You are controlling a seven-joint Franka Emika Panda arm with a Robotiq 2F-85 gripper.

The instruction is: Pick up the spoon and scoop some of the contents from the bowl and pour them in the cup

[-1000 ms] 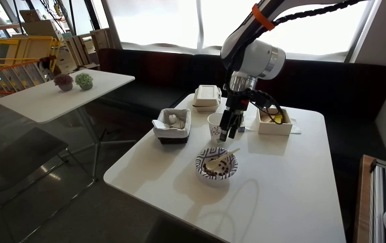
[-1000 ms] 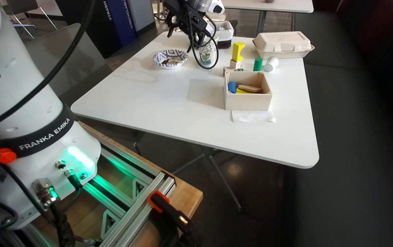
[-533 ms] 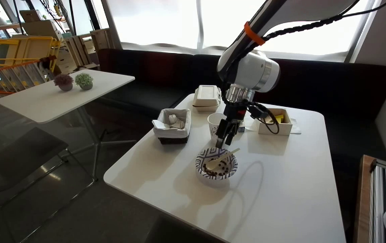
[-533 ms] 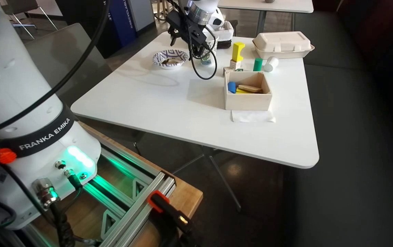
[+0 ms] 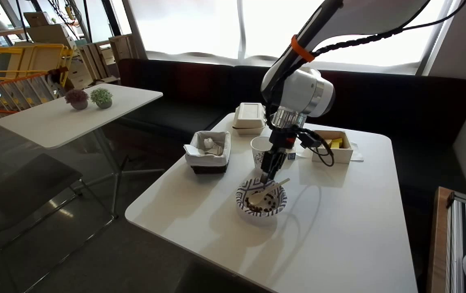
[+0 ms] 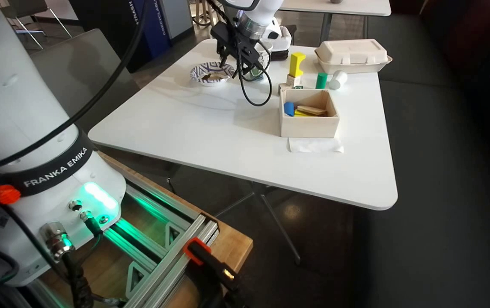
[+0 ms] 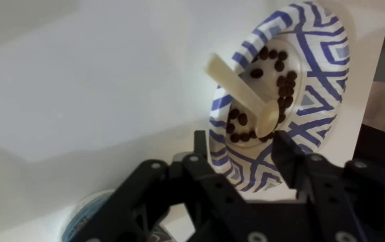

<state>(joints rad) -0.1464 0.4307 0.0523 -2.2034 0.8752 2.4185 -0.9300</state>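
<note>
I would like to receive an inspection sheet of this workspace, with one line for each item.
Surface: white table, shadowed in places.
Job's things: bowl holds dark beans; spoon inside, handle over rim; cup upright, nearby.
Clutter: lined bin, clamshell, wooden box, blocks, paper.
Gripper: jaws apart near bowl; spoon not gripped; contact with bowl unclear.
Cables: along arm, looping beside gripper.
Surroundings: bench, chair, second table with plants.

Both exterior views are overlooking the same white table (image 5: 346, 228), facing the banquette (image 5: 383, 101) or looking past the nearby Franka base (image 6: 56, 190); the wrist view is peering closely into the blue-patterned bowl (image 7: 313, 87).
</note>
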